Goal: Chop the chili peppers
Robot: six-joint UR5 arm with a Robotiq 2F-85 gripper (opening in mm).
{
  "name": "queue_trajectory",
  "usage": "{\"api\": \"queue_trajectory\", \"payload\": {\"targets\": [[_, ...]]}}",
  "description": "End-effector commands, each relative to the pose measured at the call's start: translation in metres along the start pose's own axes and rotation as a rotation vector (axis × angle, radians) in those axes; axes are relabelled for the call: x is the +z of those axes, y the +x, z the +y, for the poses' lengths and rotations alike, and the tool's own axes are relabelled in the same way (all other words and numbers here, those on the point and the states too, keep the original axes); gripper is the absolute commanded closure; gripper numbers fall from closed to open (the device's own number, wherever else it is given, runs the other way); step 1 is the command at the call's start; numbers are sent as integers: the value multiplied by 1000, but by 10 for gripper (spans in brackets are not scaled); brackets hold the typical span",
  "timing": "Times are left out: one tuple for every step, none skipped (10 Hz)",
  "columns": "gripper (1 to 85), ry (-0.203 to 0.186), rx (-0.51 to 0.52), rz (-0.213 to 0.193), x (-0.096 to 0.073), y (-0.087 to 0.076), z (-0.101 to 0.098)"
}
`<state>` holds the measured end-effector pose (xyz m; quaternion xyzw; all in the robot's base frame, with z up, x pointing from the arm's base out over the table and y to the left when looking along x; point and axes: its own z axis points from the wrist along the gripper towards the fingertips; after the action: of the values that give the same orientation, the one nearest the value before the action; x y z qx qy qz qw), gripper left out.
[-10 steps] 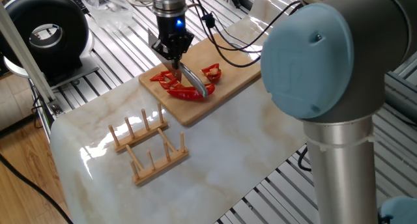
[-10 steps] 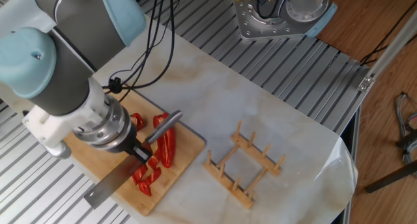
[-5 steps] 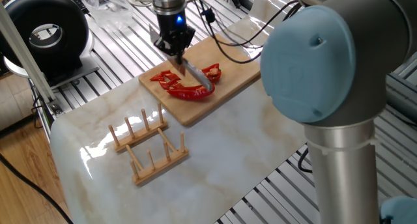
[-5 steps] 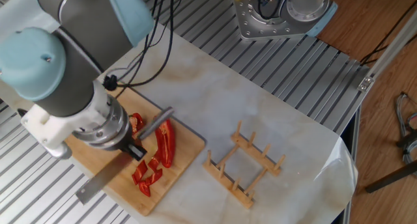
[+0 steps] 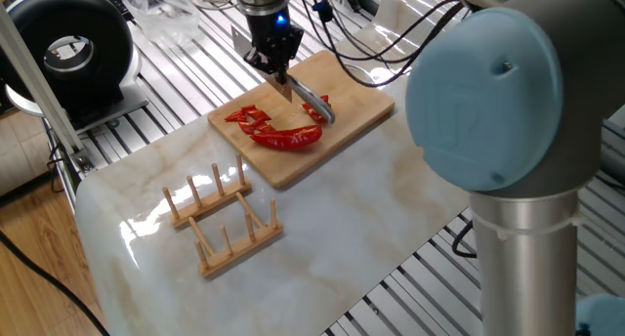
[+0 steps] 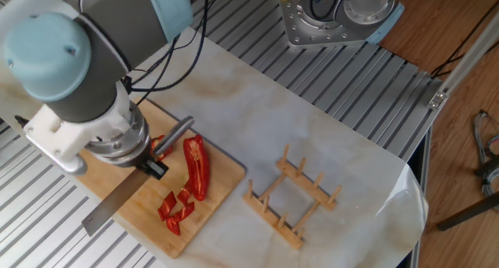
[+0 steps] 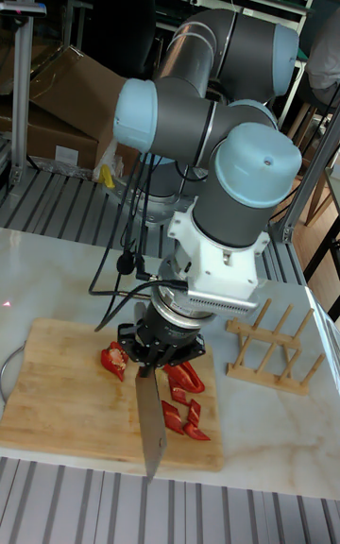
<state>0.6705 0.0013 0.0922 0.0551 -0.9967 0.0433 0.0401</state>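
A pale marble-patterned tabletop (image 5: 322,238) lies over a bed of ribbed aluminium rails (image 6: 366,73). On it rests a rectangular light wooden cutting board (image 5: 361,109), set at an angle near the far edge in one fixed view. Close beside the board stands a small wooden rack of two joined rails with upright pegs (image 5: 223,219); the other fixed view shows the same rack (image 6: 292,198) near the table's right side. A round black ring-shaped device with a pale centre (image 5: 70,51) sits beyond the table's left corner. Black cables (image 5: 376,53) trail across the rails behind the board. A grey metal base plate (image 6: 331,22) is bolted at the rails' far end.
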Motion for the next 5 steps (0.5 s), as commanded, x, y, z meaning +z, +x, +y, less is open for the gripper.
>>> {"api": "queue_trajectory", "payload": {"targets": [[843,-1,-188,-46,4,-7,-1],[843,-22,-201,-62,3,-8,3],[843,-26,-192,-59,0,-3,3],[843,-16,-236,-51,-3,1,1],[843,-12,-270,-49,-4,3,0]]}}
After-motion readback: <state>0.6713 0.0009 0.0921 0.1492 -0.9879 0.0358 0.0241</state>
